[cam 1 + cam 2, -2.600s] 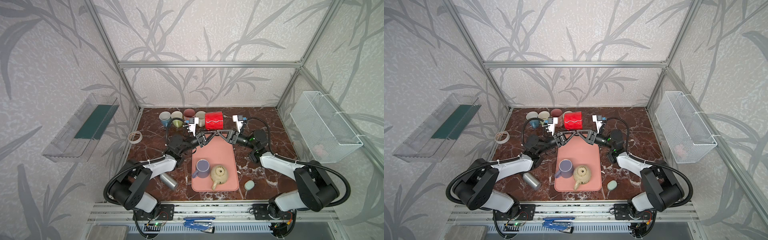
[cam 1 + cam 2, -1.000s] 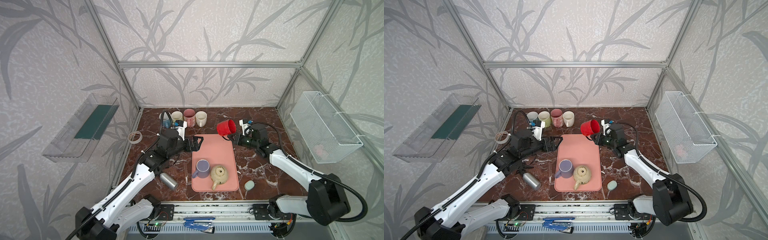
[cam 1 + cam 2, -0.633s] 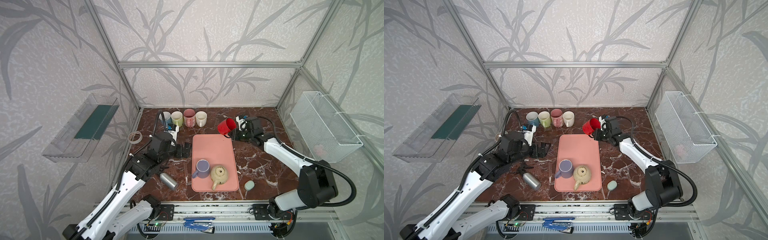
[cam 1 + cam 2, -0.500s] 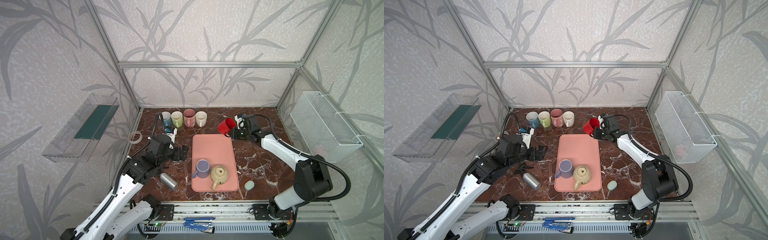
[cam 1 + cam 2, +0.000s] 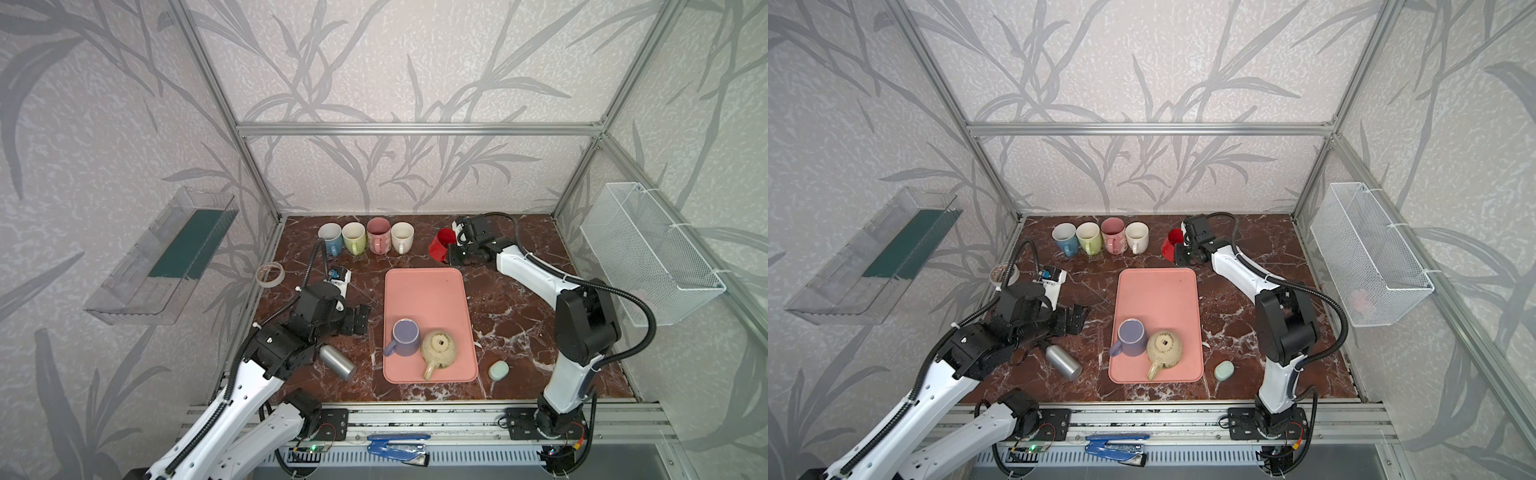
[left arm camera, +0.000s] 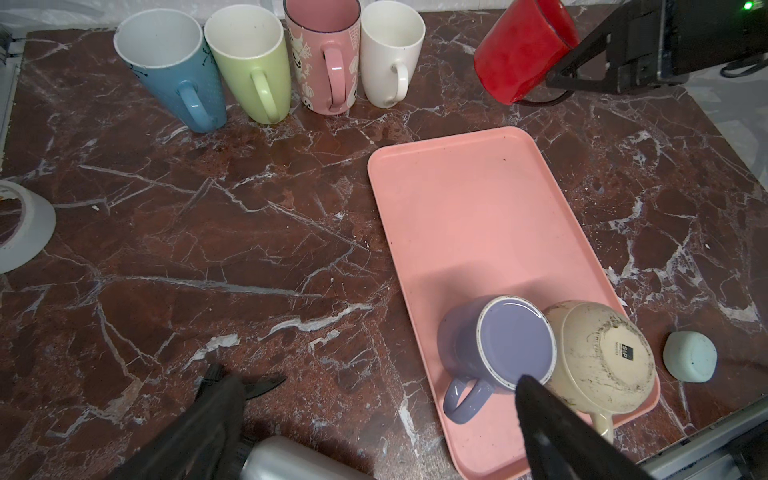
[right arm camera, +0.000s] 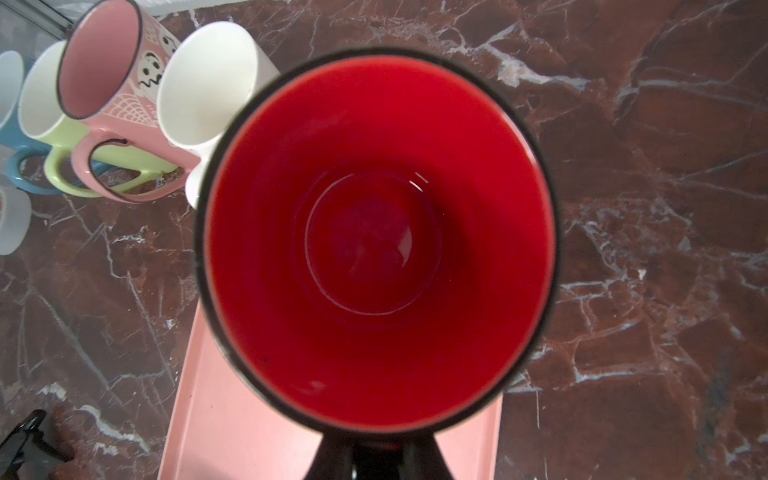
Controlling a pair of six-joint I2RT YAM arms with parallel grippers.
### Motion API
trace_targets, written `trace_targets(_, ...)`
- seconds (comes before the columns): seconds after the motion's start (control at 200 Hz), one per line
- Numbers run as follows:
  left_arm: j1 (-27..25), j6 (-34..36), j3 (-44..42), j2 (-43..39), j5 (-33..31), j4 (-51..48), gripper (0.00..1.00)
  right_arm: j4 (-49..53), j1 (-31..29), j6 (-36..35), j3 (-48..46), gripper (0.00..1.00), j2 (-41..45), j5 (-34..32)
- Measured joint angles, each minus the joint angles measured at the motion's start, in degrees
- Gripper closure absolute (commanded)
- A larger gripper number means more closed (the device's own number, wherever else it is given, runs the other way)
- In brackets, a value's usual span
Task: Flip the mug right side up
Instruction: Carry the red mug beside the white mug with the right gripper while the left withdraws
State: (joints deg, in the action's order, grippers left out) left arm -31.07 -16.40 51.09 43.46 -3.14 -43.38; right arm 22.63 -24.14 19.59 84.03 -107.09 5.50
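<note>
The right gripper (image 5: 454, 254) is clamped tight on the tilted red mug (image 5: 439, 246), far right of centre. The left gripper (image 5: 358, 320) gapes wide and empty left of the pink tray (image 5: 424, 291). On the brown marble table (image 5: 519, 324), within leaf-patterned walls, are four upright mugs (image 5: 365, 239) in a far row and two upside down on the tray, a purple mug (image 5: 405, 337) and a cream mug (image 5: 439, 349).

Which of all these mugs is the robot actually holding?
The red mug, gripped by the right pincer and tilted. The four mugs in the row stand upright; the purple mug and cream mug sit upside down on the pink tray.
</note>
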Motion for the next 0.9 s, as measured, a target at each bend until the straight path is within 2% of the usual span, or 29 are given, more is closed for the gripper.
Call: trace_targets(0.9, 0.00, 1.01, -0.37, -1.11, 0.15, -0.37, 0.01, 9.38, -3.93, -4.96, 24.17, 1.00, -19.50, -9.88)
